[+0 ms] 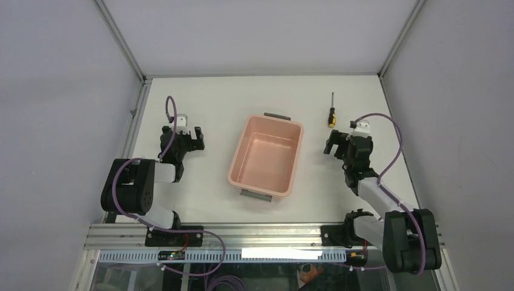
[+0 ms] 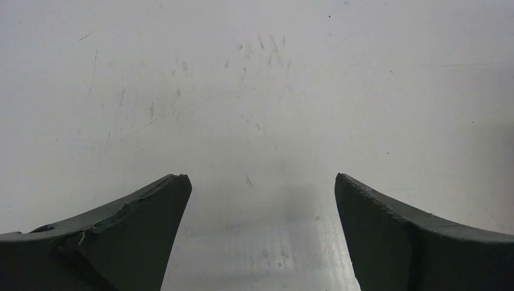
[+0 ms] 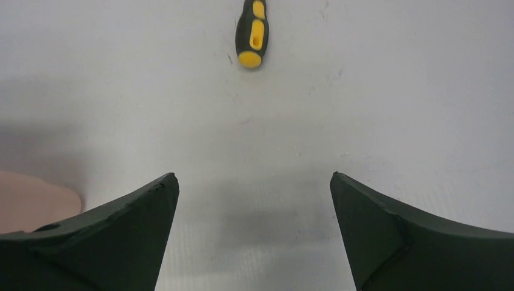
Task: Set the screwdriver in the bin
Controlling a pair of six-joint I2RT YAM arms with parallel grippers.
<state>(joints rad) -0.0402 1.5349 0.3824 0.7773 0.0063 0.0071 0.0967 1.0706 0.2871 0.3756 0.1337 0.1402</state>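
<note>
While screwdriver (image 3: 252, 33) shaft runs off right wrist view, left gripper (image 2: 260, 176), right gripper (image 3: 253, 175) gape wide, empty.

One screwdriver (image 1: 331, 113), one bin (image 1: 267, 157), and two tools: left tool (image 2: 260, 182), right tool (image 3: 253, 179).
</note>
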